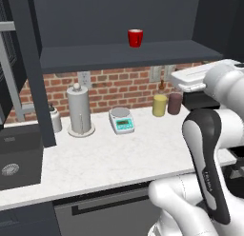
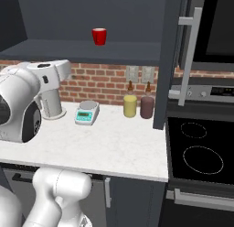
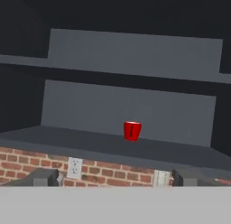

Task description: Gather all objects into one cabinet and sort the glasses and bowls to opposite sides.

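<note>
**Red cup on the open cabinet's lower shelf**

Red and upright, the cup (image 1: 135, 38) stands alone on the bottom board of the dark slate-grey cabinet (image 1: 124, 56), well apart from either side wall, with one shelf (image 3: 131, 78) above it. On the white worktop (image 1: 105, 159) below, from left to right: a paper-towel holder (image 1: 79, 111), a small scale (image 1: 121, 120), a yellow canister (image 1: 159, 105) and a maroon canister (image 1: 175, 103) just beside it. In the hand view the tool (image 3: 115, 177) has its fingers (image 3: 43, 178) spread wide apart, holding nothing, below the cup.
</note>
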Robot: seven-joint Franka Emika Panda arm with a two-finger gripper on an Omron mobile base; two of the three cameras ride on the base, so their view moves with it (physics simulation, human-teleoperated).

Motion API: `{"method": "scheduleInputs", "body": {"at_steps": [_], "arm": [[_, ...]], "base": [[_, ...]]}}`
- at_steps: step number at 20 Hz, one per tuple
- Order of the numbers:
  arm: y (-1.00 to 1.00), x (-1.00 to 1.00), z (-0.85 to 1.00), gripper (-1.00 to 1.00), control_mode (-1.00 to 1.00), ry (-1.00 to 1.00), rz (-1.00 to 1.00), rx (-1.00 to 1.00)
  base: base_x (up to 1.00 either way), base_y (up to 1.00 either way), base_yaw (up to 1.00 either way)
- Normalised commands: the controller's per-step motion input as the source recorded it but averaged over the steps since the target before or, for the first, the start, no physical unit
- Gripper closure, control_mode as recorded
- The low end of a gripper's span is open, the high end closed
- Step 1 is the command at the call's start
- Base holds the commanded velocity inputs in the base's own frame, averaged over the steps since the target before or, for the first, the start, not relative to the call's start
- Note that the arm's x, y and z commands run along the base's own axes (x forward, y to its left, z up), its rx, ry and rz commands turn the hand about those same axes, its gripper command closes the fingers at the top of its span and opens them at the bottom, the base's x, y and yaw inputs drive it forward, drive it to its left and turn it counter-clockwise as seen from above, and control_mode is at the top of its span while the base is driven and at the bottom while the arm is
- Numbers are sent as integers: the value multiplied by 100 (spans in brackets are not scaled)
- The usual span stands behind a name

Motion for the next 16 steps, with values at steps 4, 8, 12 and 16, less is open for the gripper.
{"method": "scheduleInputs", "body": {"at_steps": [4,8,12,16], "arm": [[0,25,0,-100,-100,0,0,0],[0,37,0,-100,-100,0,0,0],[3,54,0,-100,-100,2,0,0],[0,53,1,-100,-100,12,-1,0]], "base": [[0,0,0],[0,0,0],[0,0,0],[0,0,0]]}}
